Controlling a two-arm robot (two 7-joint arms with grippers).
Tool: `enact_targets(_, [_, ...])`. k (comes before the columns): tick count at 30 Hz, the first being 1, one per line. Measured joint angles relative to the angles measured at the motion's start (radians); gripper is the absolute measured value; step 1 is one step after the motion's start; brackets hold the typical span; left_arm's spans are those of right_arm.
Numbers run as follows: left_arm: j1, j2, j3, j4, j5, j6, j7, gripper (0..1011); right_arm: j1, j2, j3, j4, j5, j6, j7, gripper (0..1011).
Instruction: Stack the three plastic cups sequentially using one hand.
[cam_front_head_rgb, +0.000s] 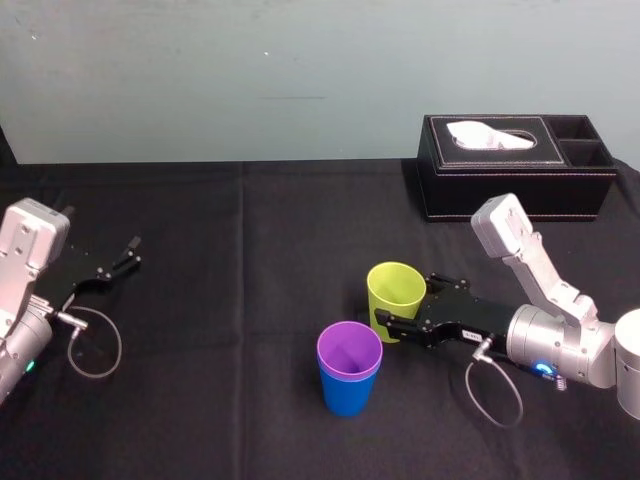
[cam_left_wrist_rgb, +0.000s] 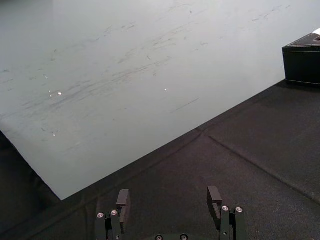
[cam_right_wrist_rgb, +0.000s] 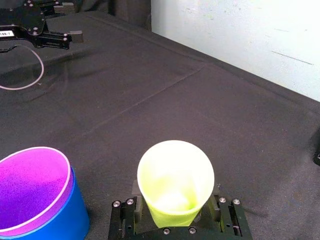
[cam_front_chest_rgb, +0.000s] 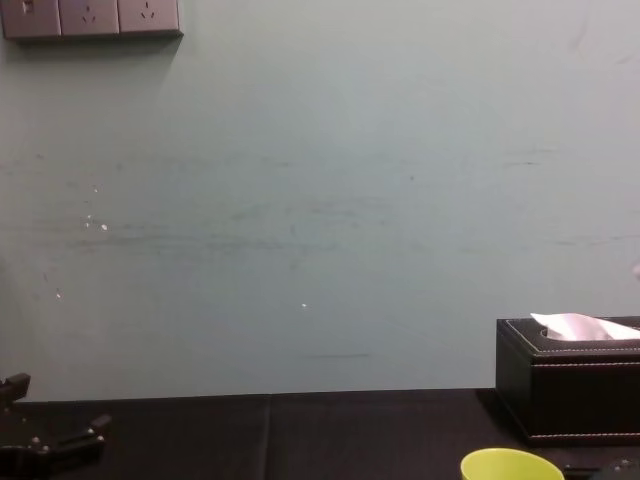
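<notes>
A lime-yellow cup (cam_front_head_rgb: 396, 295) stands upright on the black cloth right of the table's middle; its rim also shows in the chest view (cam_front_chest_rgb: 510, 466). My right gripper (cam_front_head_rgb: 412, 305) reaches in from the right and is closing on its lower body. One finger is on each side of the cup (cam_right_wrist_rgb: 175, 180) in the right wrist view. Just in front and to the left, a purple cup (cam_front_head_rgb: 349, 350) is nested inside a blue cup (cam_front_head_rgb: 347, 392). The same pair sits beside the gripper in the right wrist view, purple (cam_right_wrist_rgb: 30, 185) in blue (cam_right_wrist_rgb: 70, 220). My left gripper (cam_front_head_rgb: 128, 252) rests open at the far left.
A black tissue box (cam_front_head_rgb: 520, 180) with a white tissue stands at the back right, behind the right arm. A pale wall (cam_front_chest_rgb: 320, 220) runs along the table's far edge. Bare black cloth (cam_front_head_rgb: 240, 300) lies between the two arms.
</notes>
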Motion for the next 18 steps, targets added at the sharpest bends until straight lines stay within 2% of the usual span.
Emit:
enact_targets(9, [0.0,0.0,0.0,0.0,0.0,0.0,0.0,1010,0.0,0.0,0.0,-0.001,0.0,0.0,0.0,726])
enact_targets(18, [0.0,0.0,0.0,0.0,0.0,0.0,0.0,1010,0.0,0.001,0.0,-0.001,0.001,0.001,0.0,726])
